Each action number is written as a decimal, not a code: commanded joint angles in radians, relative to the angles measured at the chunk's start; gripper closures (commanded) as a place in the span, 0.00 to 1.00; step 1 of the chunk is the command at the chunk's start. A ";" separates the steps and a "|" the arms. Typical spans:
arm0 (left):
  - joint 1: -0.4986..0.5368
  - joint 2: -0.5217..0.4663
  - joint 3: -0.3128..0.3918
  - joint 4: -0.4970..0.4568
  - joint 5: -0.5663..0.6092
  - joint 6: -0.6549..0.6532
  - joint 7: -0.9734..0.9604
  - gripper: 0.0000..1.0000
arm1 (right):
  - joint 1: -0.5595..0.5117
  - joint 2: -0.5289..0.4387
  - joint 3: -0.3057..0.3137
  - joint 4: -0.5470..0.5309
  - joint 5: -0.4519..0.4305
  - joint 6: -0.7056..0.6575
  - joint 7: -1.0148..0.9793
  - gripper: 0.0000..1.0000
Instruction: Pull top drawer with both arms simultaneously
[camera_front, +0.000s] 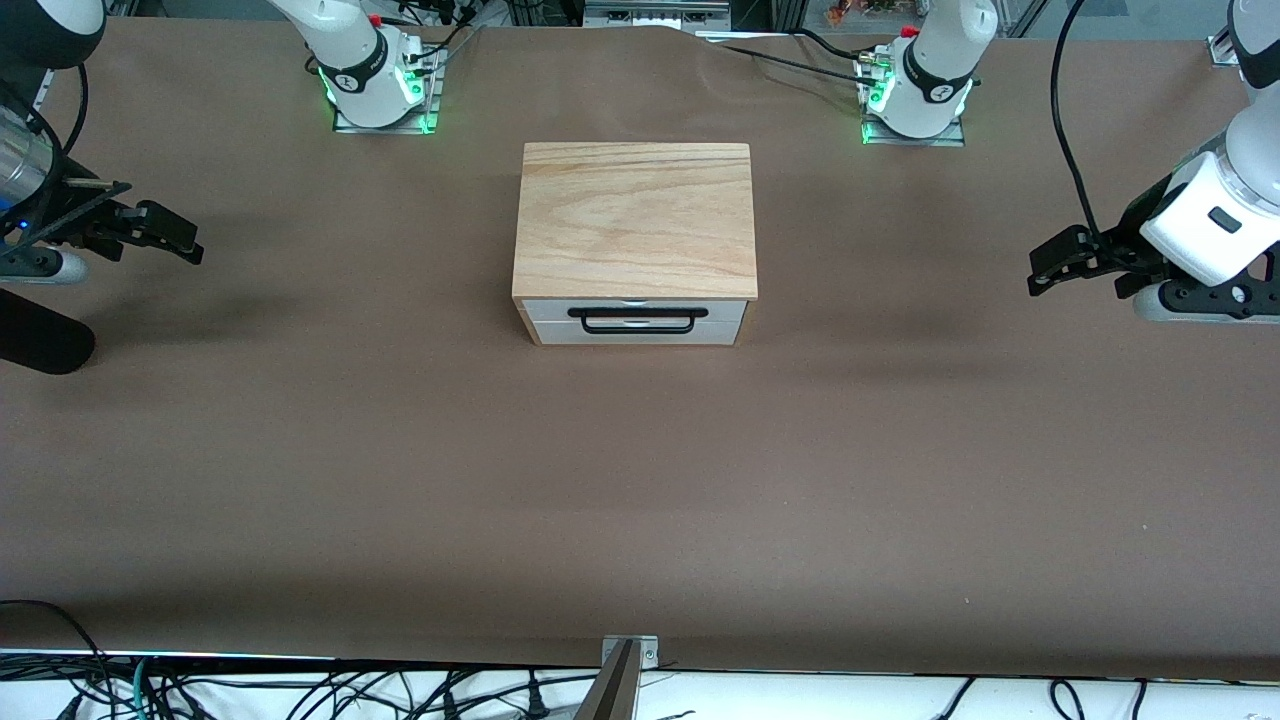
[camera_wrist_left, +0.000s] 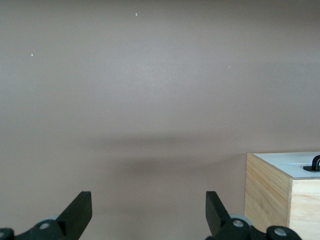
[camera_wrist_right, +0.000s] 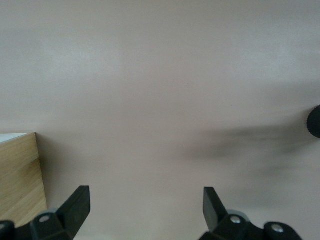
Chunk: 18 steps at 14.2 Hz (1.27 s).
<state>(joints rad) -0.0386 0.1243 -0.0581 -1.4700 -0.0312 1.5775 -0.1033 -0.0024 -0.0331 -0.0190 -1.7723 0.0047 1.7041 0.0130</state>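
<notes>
Arms parked wide apart, left gripper (camera_front: 1045, 275) and right gripper (camera_front: 180, 240) hovering over bare brown table (camera_front: 640, 480) at opposite ends — fingers spread, holding nothing, top drawer (camera_front: 636, 316) closed in the central cabinet (camera_front: 636, 220).

a brown table (camera_front: 640, 480) carries one wooden cabinet (camera_front: 635, 220) standing midway between the arms' ends.
</notes>
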 joint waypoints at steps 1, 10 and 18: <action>0.000 -0.005 0.000 -0.001 -0.021 0.004 -0.001 0.00 | -0.001 -0.001 0.002 0.011 0.008 0.000 0.004 0.00; -0.006 -0.003 0.000 -0.001 -0.019 0.004 -0.001 0.00 | -0.002 0.004 0.001 0.016 0.008 -0.006 -0.008 0.00; -0.006 -0.003 0.000 -0.001 -0.019 0.004 -0.001 0.00 | -0.002 0.004 0.001 0.016 0.012 -0.008 0.001 0.00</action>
<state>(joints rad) -0.0415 0.1247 -0.0597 -1.4700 -0.0312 1.5775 -0.1033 -0.0023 -0.0330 -0.0190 -1.7722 0.0047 1.7055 0.0134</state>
